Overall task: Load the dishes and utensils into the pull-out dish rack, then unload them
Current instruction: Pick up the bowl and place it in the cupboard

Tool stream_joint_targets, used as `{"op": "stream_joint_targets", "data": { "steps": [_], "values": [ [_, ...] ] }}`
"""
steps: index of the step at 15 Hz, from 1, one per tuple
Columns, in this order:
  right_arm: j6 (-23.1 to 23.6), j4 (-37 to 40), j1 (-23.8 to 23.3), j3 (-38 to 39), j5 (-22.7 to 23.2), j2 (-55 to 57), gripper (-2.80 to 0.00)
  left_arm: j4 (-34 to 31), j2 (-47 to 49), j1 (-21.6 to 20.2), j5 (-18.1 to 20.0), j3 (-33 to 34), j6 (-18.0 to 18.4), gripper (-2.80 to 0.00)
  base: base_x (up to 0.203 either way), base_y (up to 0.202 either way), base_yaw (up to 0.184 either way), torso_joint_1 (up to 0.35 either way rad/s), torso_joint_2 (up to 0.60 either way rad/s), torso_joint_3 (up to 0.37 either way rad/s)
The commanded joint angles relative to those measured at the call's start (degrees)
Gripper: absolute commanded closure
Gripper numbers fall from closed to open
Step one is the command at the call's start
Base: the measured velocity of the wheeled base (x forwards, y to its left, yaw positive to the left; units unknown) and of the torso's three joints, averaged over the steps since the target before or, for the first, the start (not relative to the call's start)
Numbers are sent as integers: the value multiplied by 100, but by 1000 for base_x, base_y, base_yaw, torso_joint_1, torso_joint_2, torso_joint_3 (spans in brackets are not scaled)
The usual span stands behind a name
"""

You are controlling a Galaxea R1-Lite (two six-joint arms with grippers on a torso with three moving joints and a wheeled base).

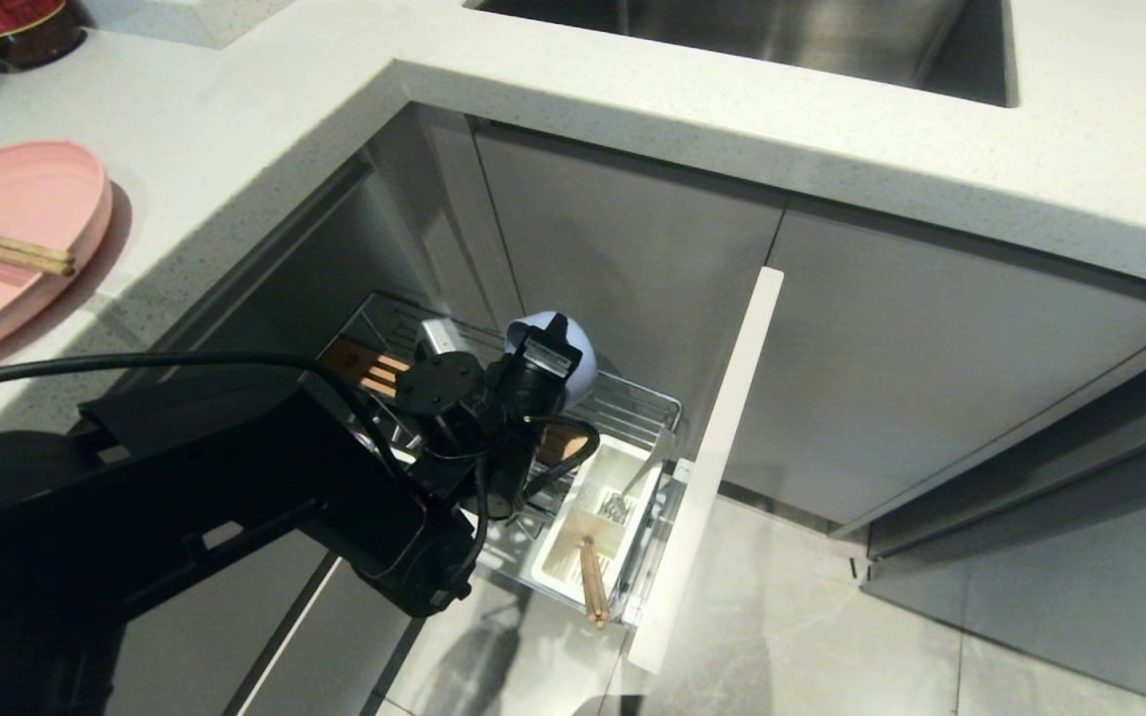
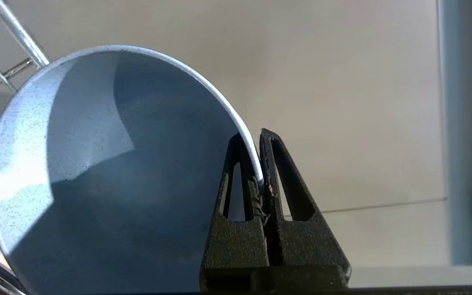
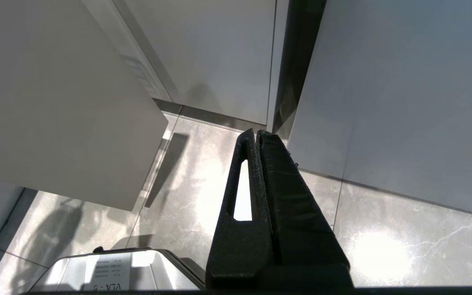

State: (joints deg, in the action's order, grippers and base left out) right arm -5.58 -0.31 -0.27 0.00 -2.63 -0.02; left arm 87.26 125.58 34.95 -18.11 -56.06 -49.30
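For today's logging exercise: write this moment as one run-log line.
left gripper: shut on light-blue bowl rim, over dish rack | right gripper: shut, parked | pink plate: on counter

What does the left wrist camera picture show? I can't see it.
The left gripper pinches the rim of a light-blue bowl, one finger inside and one outside. Chrome wires of the dish rack show behind it.

Matte speckled plastic bowl (image 2: 96, 164), shiny chrome wire rack (image 1: 633, 398) (white plastic cutlery box (image 1: 588, 527) inside), wooden chopsticks (image 1: 6, 249).
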Motion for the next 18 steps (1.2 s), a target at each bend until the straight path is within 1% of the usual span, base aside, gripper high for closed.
{"op": "stream_joint_targets", "data": {
  "steps": [1,4,8,14,18],
  "values": [
    [-4,-4,0,0,0,-24,0,40,-15,-35,-29,3,-268,0,0,0,0,0,0,0],
    [-4,-4,0,0,0,-24,0,40,37,-59,-61,43,-545,0,0,0,0,0,0,0],
    [-4,-4,0,0,0,-24,0,40,125,-50,-97,69,-756,0,0,0,0,0,0,0],
    [-4,-4,0,0,0,-24,0,40,151,-32,-175,96,-790,0,0,0,0,0,0,0],
    [-4,-4,0,0,0,-24,0,40,112,-32,-176,87,-749,0,0,0,0,0,0,0]
  ]
}}
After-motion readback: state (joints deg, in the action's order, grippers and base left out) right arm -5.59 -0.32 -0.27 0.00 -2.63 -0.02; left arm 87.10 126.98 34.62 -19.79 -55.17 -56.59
